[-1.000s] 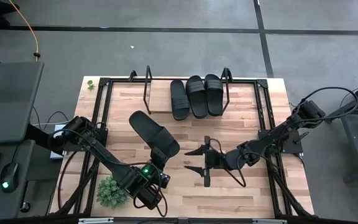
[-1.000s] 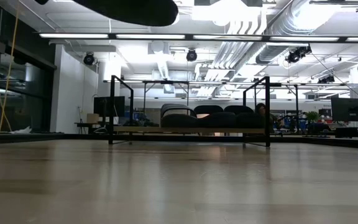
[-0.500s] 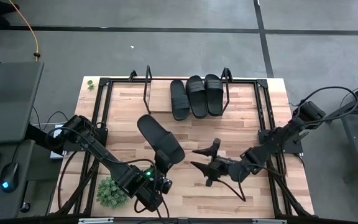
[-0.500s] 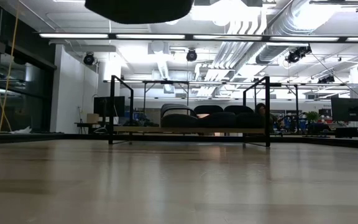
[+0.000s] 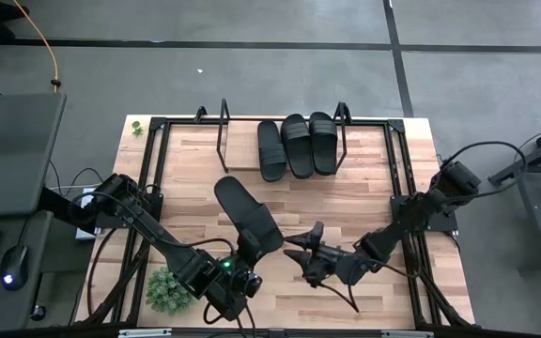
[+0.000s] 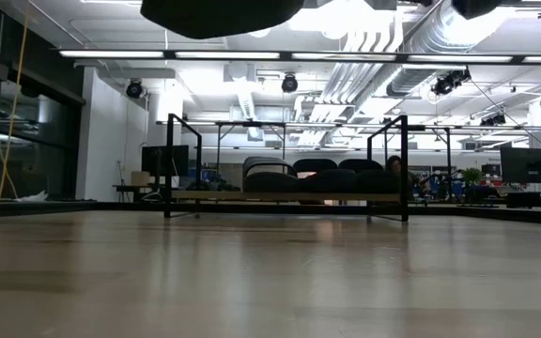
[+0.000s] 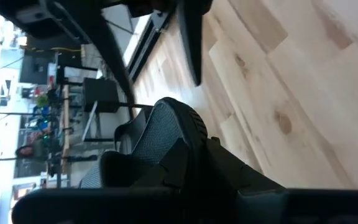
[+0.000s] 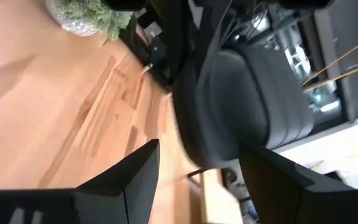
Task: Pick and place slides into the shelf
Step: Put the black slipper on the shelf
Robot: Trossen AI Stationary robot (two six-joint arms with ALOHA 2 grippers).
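Black slide (image 5: 248, 221) clamped at its toe end in left claw (image 5: 242, 278), raised off table (image 5: 186, 155). Right claw (image 5: 308, 258) open just beside. Shelf (image 5: 233, 158) ahead, bare left of three slides (image 5: 297, 143). Best kept level, lowered gently.

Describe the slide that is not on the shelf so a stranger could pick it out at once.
Start at the low light wooden shelf with black wire end frames, where three black slides lie side by side. Nearer the table's middle, a fourth black ribbed-strap slide sandal hangs tilted above the board, alone, held by the left gripper.
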